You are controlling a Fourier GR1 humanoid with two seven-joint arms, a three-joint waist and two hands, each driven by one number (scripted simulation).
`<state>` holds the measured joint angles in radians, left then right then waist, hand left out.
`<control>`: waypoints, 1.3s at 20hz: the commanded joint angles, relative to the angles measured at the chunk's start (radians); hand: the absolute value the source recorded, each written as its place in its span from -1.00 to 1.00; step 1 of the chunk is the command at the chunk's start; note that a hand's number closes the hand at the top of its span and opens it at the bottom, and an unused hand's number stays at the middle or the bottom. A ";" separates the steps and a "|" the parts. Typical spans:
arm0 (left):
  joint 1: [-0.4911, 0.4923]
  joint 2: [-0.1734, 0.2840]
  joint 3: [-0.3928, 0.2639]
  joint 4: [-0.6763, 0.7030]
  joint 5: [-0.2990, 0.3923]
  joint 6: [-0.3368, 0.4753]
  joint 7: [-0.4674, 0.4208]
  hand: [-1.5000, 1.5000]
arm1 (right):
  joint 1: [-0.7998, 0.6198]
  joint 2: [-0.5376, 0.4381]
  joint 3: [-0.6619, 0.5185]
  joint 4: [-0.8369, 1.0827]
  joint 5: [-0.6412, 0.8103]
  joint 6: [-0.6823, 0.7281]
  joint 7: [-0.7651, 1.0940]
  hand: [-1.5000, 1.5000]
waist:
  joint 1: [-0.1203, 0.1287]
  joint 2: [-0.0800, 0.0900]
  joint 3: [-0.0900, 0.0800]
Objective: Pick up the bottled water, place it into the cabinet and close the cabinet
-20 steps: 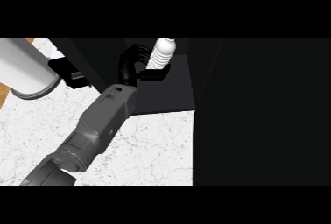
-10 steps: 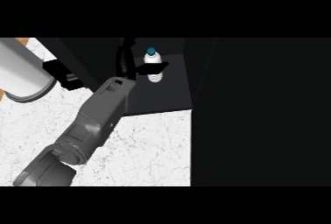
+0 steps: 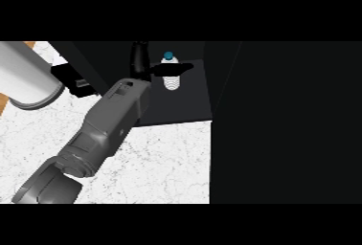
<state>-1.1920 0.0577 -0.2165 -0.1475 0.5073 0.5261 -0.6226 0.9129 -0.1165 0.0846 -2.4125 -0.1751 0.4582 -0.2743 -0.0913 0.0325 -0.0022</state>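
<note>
The bottled water (image 3: 170,72) stood inside the dark cabinet (image 3: 176,107), blue cap up, near its back. The left hand (image 3: 145,67) reached in from the white speckled counter (image 3: 155,162), a black finger or thumb curled across the bottle's front. The cabinet's dark panel (image 3: 283,124) filled the view's right side. A black object beside a pale grey cylinder showed at upper left.
</note>
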 commanded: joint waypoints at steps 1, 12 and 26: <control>-0.031 -0.003 0.043 -0.040 0.035 -0.103 -0.032 -1.00 | 0.017 -0.003 0.011 -0.063 -0.057 -0.002 0.047 -1.00 | 0.013 -0.004 0.000; 0.087 -0.057 0.022 -0.122 0.034 -0.163 -0.088 -1.00 | -0.001 0.024 0.033 -0.099 -0.063 -0.045 0.111 -1.00 | 0.069 -0.031 0.002; 0.387 -0.058 -0.173 -0.579 0.130 -0.284 0.032 -1.00 | 0.044 0.023 0.070 -0.184 -0.039 -0.090 0.163 -1.00 | 0.100 -0.043 0.001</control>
<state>-0.8695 0.0006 -0.3443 -0.6026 0.6153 0.2848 -0.6370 0.9352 -0.0760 0.1732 -2.4325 -0.1725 0.3953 -0.1976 -0.0043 -0.0091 -0.0009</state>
